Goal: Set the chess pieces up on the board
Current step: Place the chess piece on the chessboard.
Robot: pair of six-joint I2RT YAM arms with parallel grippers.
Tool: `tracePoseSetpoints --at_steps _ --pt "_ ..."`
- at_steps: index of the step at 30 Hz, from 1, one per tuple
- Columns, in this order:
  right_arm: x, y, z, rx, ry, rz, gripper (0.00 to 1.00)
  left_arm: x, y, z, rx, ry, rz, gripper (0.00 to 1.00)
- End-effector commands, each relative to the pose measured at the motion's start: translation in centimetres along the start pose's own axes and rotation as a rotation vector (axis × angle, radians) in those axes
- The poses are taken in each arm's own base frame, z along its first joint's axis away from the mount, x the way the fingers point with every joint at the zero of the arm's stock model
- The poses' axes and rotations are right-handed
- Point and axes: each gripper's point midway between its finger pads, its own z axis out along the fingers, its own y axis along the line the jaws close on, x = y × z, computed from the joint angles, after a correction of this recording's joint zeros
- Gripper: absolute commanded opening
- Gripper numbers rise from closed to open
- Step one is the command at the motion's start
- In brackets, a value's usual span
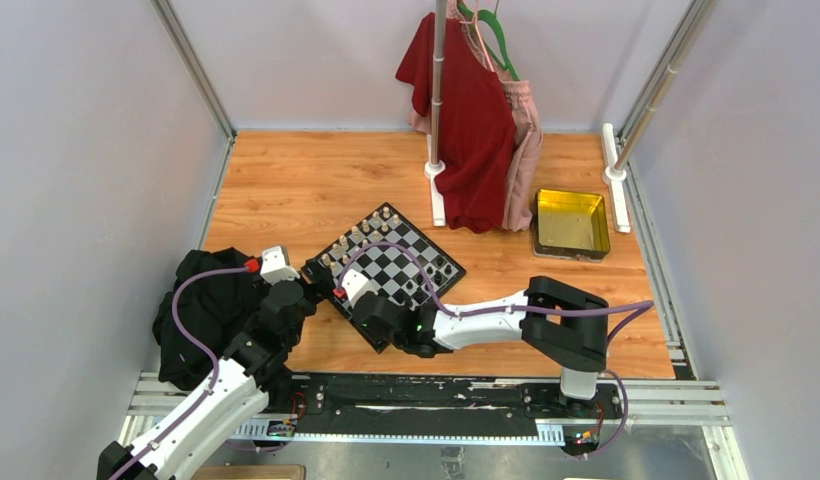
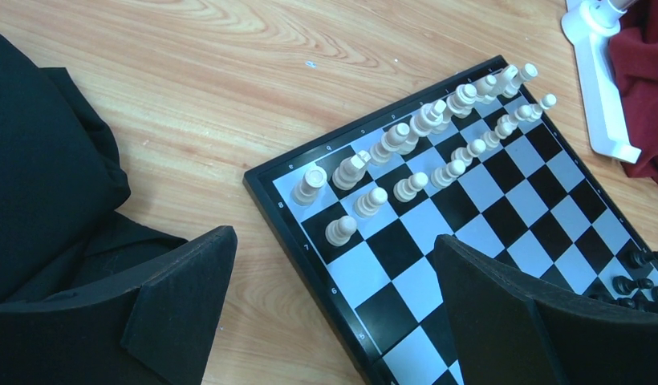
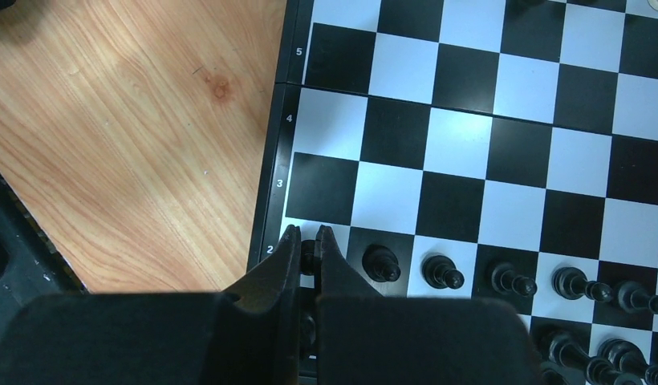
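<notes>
Middle rows of board [image 3: 462,152] bare, cream pieces [image 2: 396,138] crowding one edge, black pieces [image 3: 514,281] the other

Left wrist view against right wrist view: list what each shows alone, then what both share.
Left wrist only: cream pieces in two rows, a black cloth, a white stand foot. Right wrist only: the right tool shut on a black pawn at the end of its row. Both: the board, the wooden table, some black pieces.
</notes>
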Motion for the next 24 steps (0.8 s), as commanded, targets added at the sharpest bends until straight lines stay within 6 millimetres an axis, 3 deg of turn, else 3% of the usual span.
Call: tracePoseSetpoints --at_steps 1,10,19,24 --pt "0.8 -1.1 0.7 0.033 0.004 0.002 0.00 0.0 0.0 0.1 -0.004 -0.011 -0.008 1.00" --pt "1.2 -1.1 1.0 0.026 0.016 0.004 0.06 0.0 -0.1 0.2 -0.002 -0.007 -0.002 1.00" --pt "0.8 -0.8 1.0 0.007 0.022 -0.006 0.29 0.1 -0.2 0.2 0.002 -0.005 -0.001 1.00" --pt "0.1 -0.7 0.7 0.000 0.012 -0.012 0.32 0.1 -0.2 0.2 0.002 -0.004 0.000 1.00"
